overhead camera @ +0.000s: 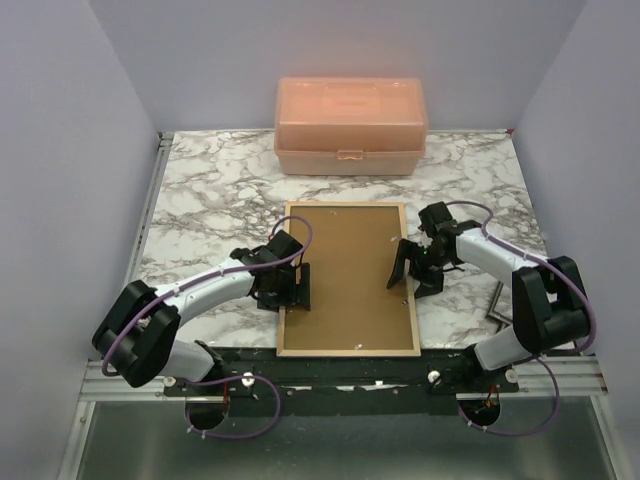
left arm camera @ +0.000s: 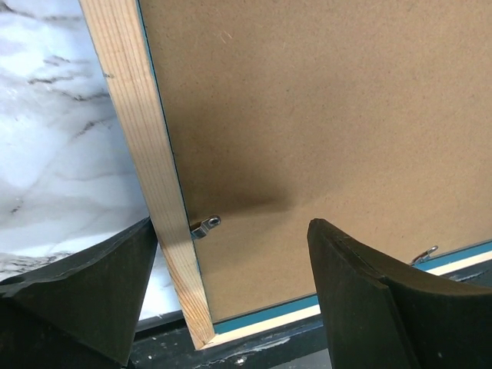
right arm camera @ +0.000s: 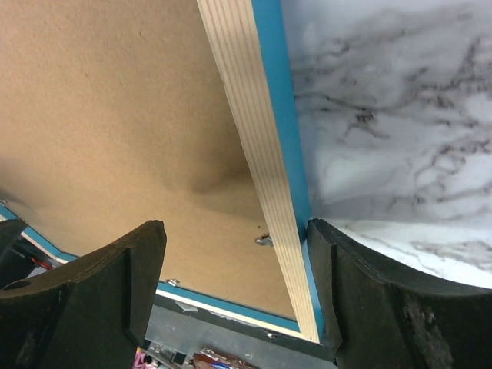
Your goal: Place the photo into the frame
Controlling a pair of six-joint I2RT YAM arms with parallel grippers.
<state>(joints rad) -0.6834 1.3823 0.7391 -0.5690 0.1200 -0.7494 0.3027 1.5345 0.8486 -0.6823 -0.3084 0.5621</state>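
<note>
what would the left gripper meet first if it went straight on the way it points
Probably the backing board, just inside the frame's wooden rim by a metal clip; depth unclear.

Both were white-shelled with chunky black joints, the left arm and right arm each dragging a thin purple cable that looped off the base. The fingers were matte black wedges.
</note>
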